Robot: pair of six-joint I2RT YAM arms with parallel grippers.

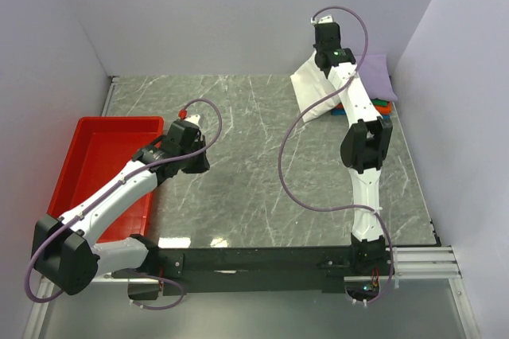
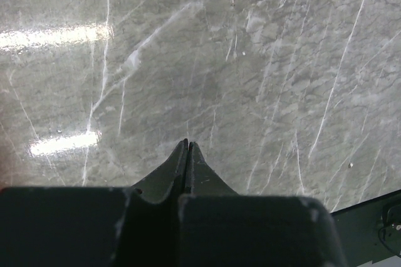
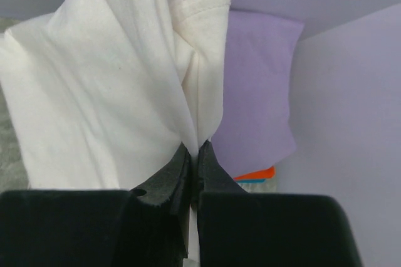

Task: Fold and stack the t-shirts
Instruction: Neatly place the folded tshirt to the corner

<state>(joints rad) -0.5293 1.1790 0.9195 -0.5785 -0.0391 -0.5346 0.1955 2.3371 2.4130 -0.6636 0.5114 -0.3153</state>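
A white t-shirt (image 1: pixel 316 88) hangs in a bunched drape at the table's far right, lifted off the marble. My right gripper (image 3: pixel 196 148) is shut on a pinch of its cloth (image 3: pixel 113 85), raised high near the back wall (image 1: pixel 322 56). Behind it lies a folded lavender t-shirt (image 1: pixel 375 75) on top of a pile; orange (image 3: pixel 257 173) and teal edges peek out beneath (image 1: pixel 383 106). My left gripper (image 2: pixel 188 145) is shut on nothing, hovering over bare marble at the left, beside the tray (image 1: pixel 191 126).
A red plastic tray (image 1: pixel 95 160) sits at the table's left edge, partly under my left arm. Grey walls close in at the back and on both sides. The black rail with the arm bases runs along the near edge (image 1: pixel 262 259).
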